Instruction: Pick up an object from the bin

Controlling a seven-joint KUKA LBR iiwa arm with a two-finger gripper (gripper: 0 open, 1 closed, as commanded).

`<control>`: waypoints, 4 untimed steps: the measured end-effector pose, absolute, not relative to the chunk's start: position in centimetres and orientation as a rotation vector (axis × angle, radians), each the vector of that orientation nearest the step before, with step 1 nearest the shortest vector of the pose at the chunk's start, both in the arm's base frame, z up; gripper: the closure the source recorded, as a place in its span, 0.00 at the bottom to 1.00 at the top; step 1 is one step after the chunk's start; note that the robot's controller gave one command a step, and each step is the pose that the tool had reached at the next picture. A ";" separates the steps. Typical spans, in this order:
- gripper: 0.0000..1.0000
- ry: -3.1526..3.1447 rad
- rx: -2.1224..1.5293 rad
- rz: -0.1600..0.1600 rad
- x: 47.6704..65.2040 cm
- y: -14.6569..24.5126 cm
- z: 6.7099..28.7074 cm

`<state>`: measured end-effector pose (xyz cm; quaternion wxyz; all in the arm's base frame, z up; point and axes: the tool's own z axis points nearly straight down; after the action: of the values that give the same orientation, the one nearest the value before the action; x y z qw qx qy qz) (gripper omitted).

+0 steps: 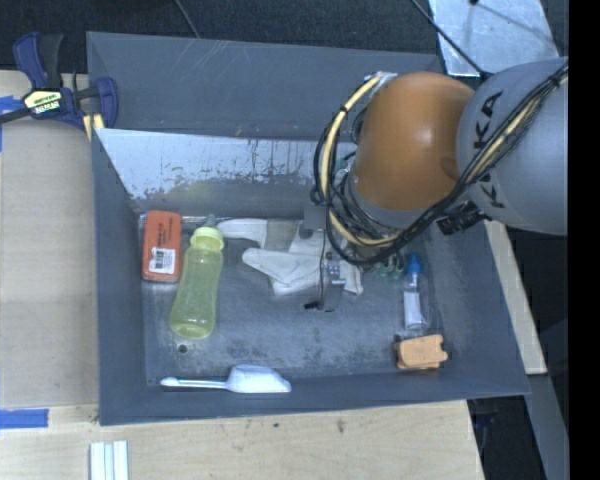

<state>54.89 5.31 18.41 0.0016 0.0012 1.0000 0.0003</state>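
We'd guess the white crumpled thing by our pincer is light and floppy, so pinch a fold. Pincer open or clenched? Can't tell.

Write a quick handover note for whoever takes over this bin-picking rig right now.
Hand: low in the middle of the bin, at the right edge of the white crumpled piece; whether it is open or shut cannot be told.
Orange block and yellow-green bottle at left, white scoop in front, blue-capped tube and tan chunk at right.
Done: nothing seen lifted.
Left: grasp one thing, raise it out.
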 end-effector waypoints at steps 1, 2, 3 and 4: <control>0.00 3.138 0.004 0.001 54.9 5.3 18.4; 0.00 3.130 0.065 0.003 56.6 4.3 13.7; 1.00 3.121 0.309 0.000 57.8 0.7 8.6; 1.00 3.121 0.309 0.000 57.8 0.7 8.6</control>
<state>57.81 0.72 8.59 0.0025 0.0986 0.9951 0.0000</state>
